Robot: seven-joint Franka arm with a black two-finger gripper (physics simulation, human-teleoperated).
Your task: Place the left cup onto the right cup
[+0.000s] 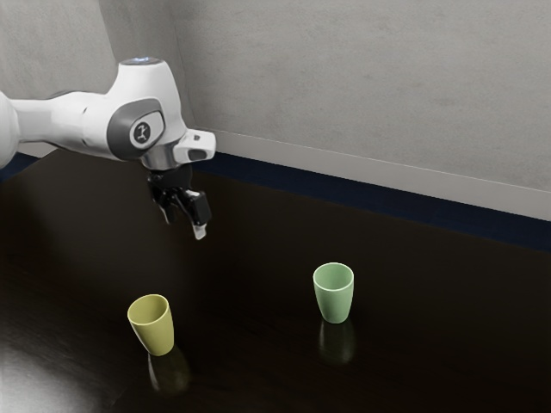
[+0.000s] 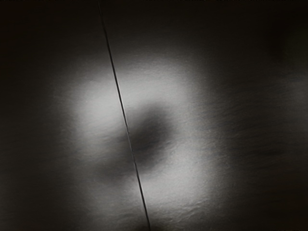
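Observation:
An olive-yellow cup (image 1: 152,323) stands upright on the dark table at the exterior view's lower left. A green cup (image 1: 333,292) stands upright to its right, a good distance away. My black gripper (image 1: 183,219) hangs in the air above and slightly behind the yellow cup, well clear of both cups. Its fingers are apart and hold nothing. In the wrist view, bare glossy tabletop (image 2: 202,144) lies under my hand, crossed by a thin dark seam (image 2: 122,115).
The dark glossy table (image 1: 430,344) stretches wide around both cups. A grey wall (image 1: 387,86) with a pale baseboard and a blue strip runs behind the table's far edge.

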